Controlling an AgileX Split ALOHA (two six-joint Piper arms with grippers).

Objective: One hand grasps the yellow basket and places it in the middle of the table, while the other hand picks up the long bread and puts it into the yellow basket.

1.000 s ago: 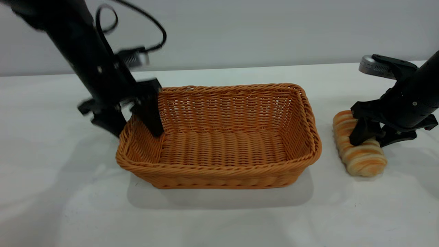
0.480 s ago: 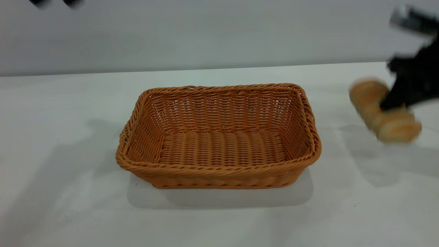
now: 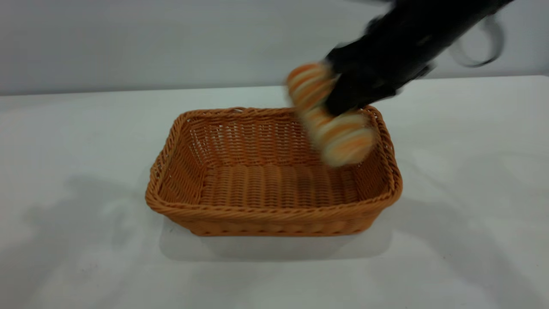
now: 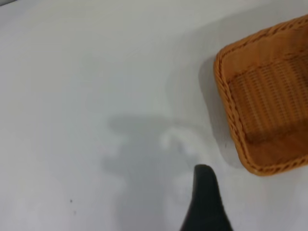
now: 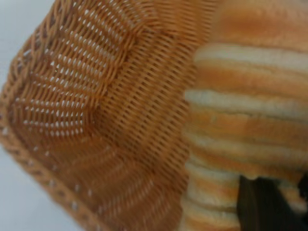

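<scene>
The yellow basket (image 3: 274, 212) stands on the white table (image 3: 77, 257), near its middle. My right gripper (image 3: 358, 92) is shut on the long bread (image 3: 339, 133) and holds it in the air, tilted, over the basket's far right part. In the right wrist view the striped bread (image 5: 250, 120) fills the side next to the gripper (image 5: 269, 207), with the basket's woven inside (image 5: 96, 106) below it. My left gripper (image 4: 206, 202) is out of the exterior view; its wrist view shows it above bare table, well apart from the basket's corner (image 4: 260, 96).
A plain grey wall runs behind the table's far edge (image 3: 128, 92). Arm shadows lie on the tabletop to the left and right of the basket.
My right gripper lifted the bread off the table at the right and swung it left and up, over the basket. My left gripper rose from the basket's left rim and left the exterior view.
</scene>
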